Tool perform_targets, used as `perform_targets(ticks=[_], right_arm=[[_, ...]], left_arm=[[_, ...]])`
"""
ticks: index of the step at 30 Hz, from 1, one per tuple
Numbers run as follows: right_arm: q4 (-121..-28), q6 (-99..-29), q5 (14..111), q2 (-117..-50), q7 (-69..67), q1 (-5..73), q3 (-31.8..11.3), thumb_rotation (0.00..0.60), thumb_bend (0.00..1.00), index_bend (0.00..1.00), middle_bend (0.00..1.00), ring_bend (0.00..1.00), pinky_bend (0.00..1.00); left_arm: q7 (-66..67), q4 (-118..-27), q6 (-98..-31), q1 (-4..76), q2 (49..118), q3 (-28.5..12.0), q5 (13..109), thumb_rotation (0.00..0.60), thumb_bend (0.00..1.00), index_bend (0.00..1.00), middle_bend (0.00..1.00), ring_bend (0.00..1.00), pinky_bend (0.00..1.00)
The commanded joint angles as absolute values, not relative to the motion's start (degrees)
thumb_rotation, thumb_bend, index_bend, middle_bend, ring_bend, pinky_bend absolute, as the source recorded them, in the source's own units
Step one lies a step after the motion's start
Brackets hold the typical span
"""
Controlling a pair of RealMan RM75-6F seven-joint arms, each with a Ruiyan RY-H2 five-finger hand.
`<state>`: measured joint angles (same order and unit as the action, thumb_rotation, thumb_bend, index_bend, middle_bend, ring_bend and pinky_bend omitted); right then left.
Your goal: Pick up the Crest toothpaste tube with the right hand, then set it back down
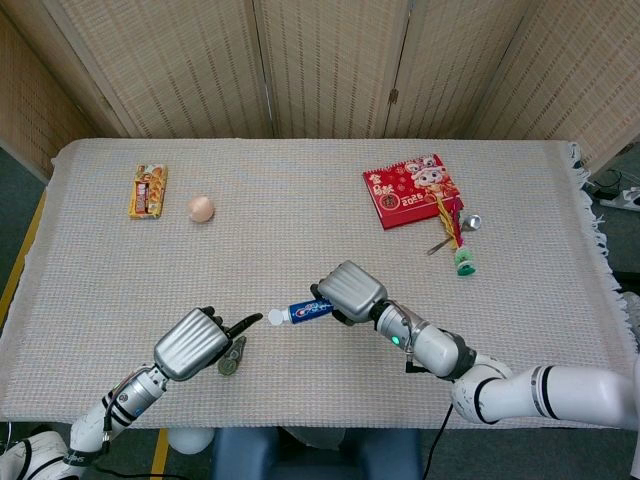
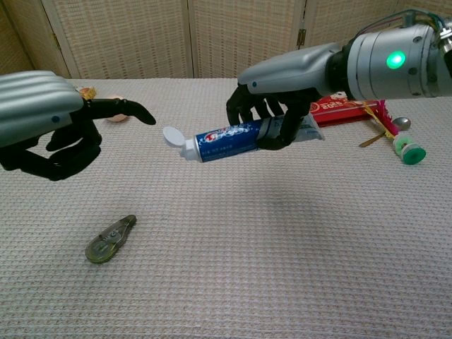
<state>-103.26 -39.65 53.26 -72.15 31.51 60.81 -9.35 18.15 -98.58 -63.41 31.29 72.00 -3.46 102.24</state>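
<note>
My right hand point(image 1: 348, 291) point(image 2: 282, 92) grips the blue and white Crest toothpaste tube point(image 1: 300, 312) point(image 2: 226, 140) well above the table, with its white cap pointing left. My left hand point(image 1: 196, 341) point(image 2: 53, 120) hovers just left of the cap. It holds nothing; one finger points toward the cap and the others are partly curled.
A small clear tape dispenser point(image 1: 232, 357) point(image 2: 109, 240) lies on the cloth under the left hand. An egg point(image 1: 201, 208) and a yellow snack box point(image 1: 148, 190) sit at the far left. A red booklet point(image 1: 412, 190), a spoon and a green-capped item point(image 2: 408, 150) lie at the right.
</note>
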Motion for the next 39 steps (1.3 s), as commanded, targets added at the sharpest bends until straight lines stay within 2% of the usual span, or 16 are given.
perform_targets(ticks=[1, 12, 32, 34, 36, 37, 39], right_arm=[[-103.2, -40.1, 53.0, -72.4, 31.3, 61.1, -8.9, 0.600, 0.65, 0.82, 0.67, 0.72, 0.48], [-103.5, -42.0, 53.7, -72.8, 29.4, 61.6, -7.6, 0.600, 0.67, 0.84, 0.69, 0.73, 0.48], [-101.5, -44.5, 65.1, -73.8, 14.8, 57.8, -9.4, 0.600, 0.67, 0.87, 0.70, 0.75, 0.50], [-100.9, -44.6, 65.9, -74.1, 14.0, 57.5, -9.2, 0.600, 0.67, 0.87, 0.70, 0.75, 0.50], [-100.4, -44.9, 66.4, -74.4, 13.0, 56.9, -8.9, 0.600, 0.67, 0.87, 0.70, 0.75, 0.50], [-100.1, -45.1, 66.6, -74.6, 12.4, 56.6, -8.8, 0.600, 0.67, 0.87, 0.70, 0.75, 0.50], [-99.5, -45.8, 67.3, -75.4, 10.5, 55.6, -8.7, 0.600, 0.67, 0.87, 0.70, 0.75, 0.50]], left_arm=[[20.1, -99.2, -61.8, 32.1, 72.9, -3.7, 100.3, 0.600, 0.75, 0.16, 0.88, 0.80, 0.70], [22.6, -99.5, -61.1, 32.9, 73.9, -3.0, 98.4, 0.600, 0.76, 0.16, 0.88, 0.80, 0.70], [18.3, -97.7, -63.9, 32.1, 75.1, -1.6, 96.4, 0.600, 0.76, 0.16, 0.88, 0.76, 0.70], [17.4, -97.7, -64.4, 31.8, 75.0, -1.6, 95.8, 0.600, 0.75, 0.15, 0.86, 0.75, 0.70], [15.6, -98.0, -65.4, 31.4, 74.6, -1.8, 95.1, 0.600, 0.73, 0.15, 0.80, 0.69, 0.68], [14.5, -98.1, -65.7, 31.2, 74.4, -2.0, 94.6, 0.600, 0.70, 0.15, 0.76, 0.66, 0.65], [11.0, -98.7, -66.5, 30.8, 73.6, -2.3, 93.6, 0.600, 0.59, 0.14, 0.63, 0.56, 0.53]])
